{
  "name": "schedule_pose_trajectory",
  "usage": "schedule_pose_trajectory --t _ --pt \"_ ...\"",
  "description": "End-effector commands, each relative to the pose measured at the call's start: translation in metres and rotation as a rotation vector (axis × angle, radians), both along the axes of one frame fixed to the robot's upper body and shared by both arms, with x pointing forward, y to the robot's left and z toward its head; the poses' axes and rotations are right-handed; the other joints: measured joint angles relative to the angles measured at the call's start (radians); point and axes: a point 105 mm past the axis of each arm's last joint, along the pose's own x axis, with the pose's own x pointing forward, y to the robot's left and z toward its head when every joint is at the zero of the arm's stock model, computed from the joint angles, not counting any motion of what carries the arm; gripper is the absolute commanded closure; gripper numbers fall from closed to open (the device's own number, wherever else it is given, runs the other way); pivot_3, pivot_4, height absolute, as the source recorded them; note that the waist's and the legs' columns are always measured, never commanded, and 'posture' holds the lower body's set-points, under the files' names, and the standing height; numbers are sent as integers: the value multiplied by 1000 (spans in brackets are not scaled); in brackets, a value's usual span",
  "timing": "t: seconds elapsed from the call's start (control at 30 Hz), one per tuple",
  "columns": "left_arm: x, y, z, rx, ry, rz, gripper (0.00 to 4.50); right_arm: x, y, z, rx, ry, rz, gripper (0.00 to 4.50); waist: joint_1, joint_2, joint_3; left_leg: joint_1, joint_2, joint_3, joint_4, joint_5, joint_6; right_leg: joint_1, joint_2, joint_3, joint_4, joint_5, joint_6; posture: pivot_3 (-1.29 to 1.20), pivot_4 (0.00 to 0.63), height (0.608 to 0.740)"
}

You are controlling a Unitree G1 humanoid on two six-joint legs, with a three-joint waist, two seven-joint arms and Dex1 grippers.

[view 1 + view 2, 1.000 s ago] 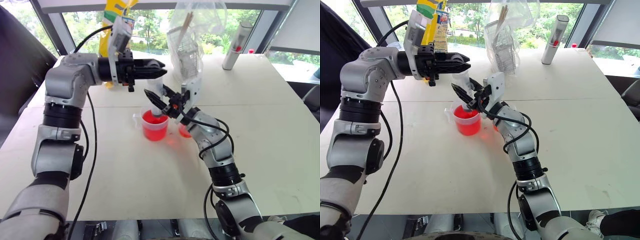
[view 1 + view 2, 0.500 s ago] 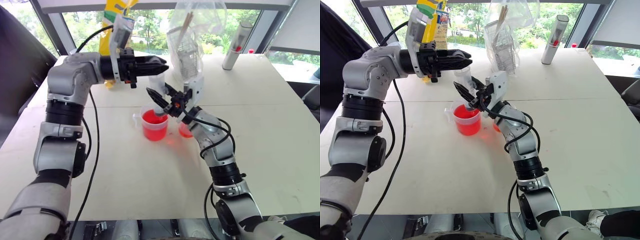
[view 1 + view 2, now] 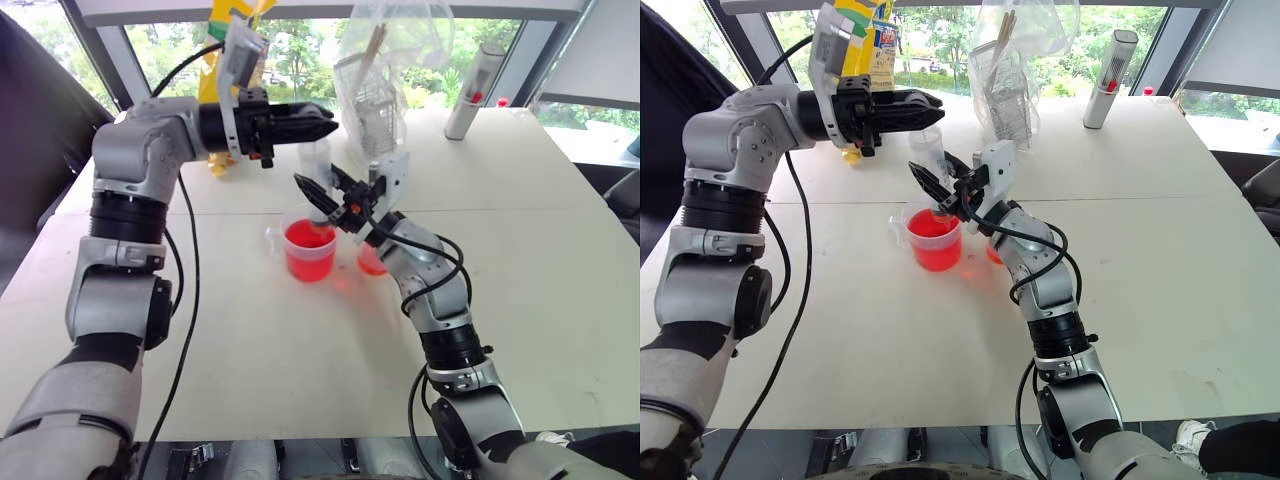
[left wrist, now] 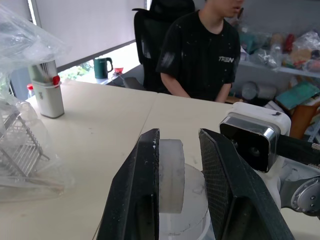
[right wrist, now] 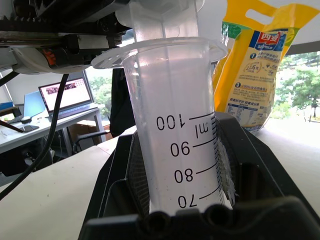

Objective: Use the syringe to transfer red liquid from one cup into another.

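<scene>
gripping the syringe [image 3: 933, 160] barrel, the right gripper [image 3: 322, 190] holds it upright with its lower end in the handled cup [image 3: 308, 250].

fingers clamped on the barrel; the left gripper [image 3: 318, 123], level above it, has its fingers closed on the plunger top [image 4: 171, 175]. red liquid [image 3: 310, 258] fills much of that cup on the white table [image 3: 560, 250]; the smaller cup [image 3: 370, 262], also red, sits just beside it behind the right arm. farther back stand a yellow bag [image 3: 862, 45], a bagged wire rack [image 3: 375, 90] and a grey-white cylinder [image 3: 474, 92].
</scene>
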Motion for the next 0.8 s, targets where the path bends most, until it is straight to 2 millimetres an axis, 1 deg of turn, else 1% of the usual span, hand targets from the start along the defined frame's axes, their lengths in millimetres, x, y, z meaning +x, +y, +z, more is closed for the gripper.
schedule_pose_trajectory --t 0.03,0.47,0.67,0.8 --pt "-5 16 54 -87 -183 73 3860 -7 10 -10 -19 19 58 3078 0 0 0 0 0 0 0 0 0 0 0 0 0 0 0 0 150 739" --pt "-5 15 56 -82 -192 71 3860 -6 13 -18 -18 42 62 3078 0 0 0 0 0 0 0 0 0 0 0 0 0 0 0 0 150 739" --pt "-5 14 54 -79 -190 69 3860 -7 14 -20 -19 49 65 3078 0 0 0 0 0 0 0 0 0 0 0 0 0 0 0 0 150 739" --pt "-7 14 50 -65 -183 61 3860 -8 14 -18 -20 40 66 3078 0 0 0 0 0 0 0 0 0 0 0 0 0 0 0 0 150 739"
